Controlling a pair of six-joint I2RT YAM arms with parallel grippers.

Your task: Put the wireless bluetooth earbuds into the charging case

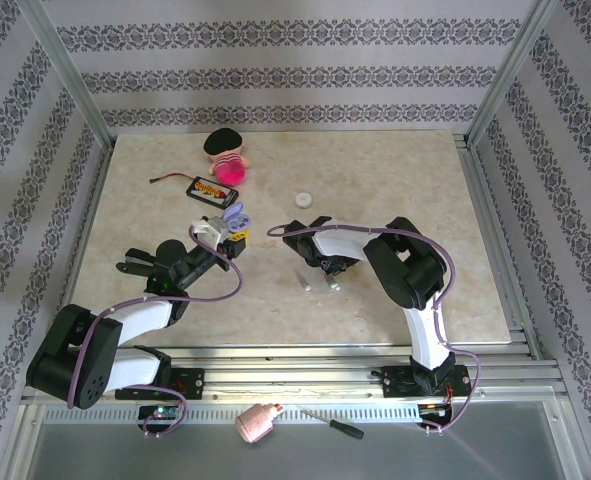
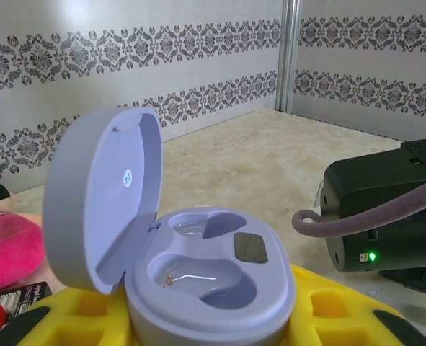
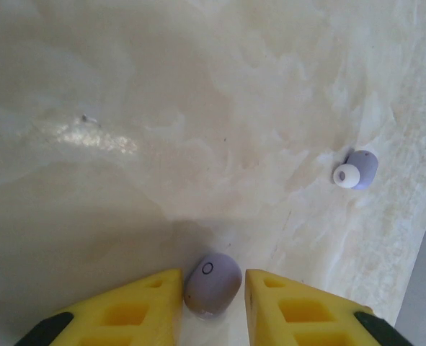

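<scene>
Right wrist view: right gripper (image 3: 213, 306) closing on the lilac earbud (image 3: 213, 283), one yellow finger on each side, down at the bench (image 3: 162, 144). Well off to the side, the other earbud (image 3: 356, 171), lilac with a white tip, lying loose. Left wrist view: left gripper (image 2: 210, 324) clamped on the lilac case (image 2: 220, 288), lid (image 2: 101, 202) standing open, both little pockets (image 2: 198, 274) empty.

Could go wrong in a few ways. Round and smooth, so may pop out sideways from a pinch that sits low on the curve. May drop on the way up and roll off across the slick top. May land the wrong way round in a pocket and sit crooked, so no closing the lid. May bump the open lid and knock the case loose or swing the lid shut. May go to the wrong pocket, since both look much alike. Cannot tell from here which way the tip of the one between the fingers points.

Top view: pale, shiny, stone-look bench, flat and hard, easy for small things to skid on. Further back, a pink toy (image 1: 227, 160), a small flat box (image 1: 213, 188) and a white round cap (image 1: 302, 199). Grey flower-stripe wallpaper (image 1: 275, 80) all around, with silver metal posts (image 1: 70, 75) at the corners. By the front rail, a pink thing (image 1: 257, 423) like a bottle, and a screwdriver (image 1: 335, 424).
</scene>
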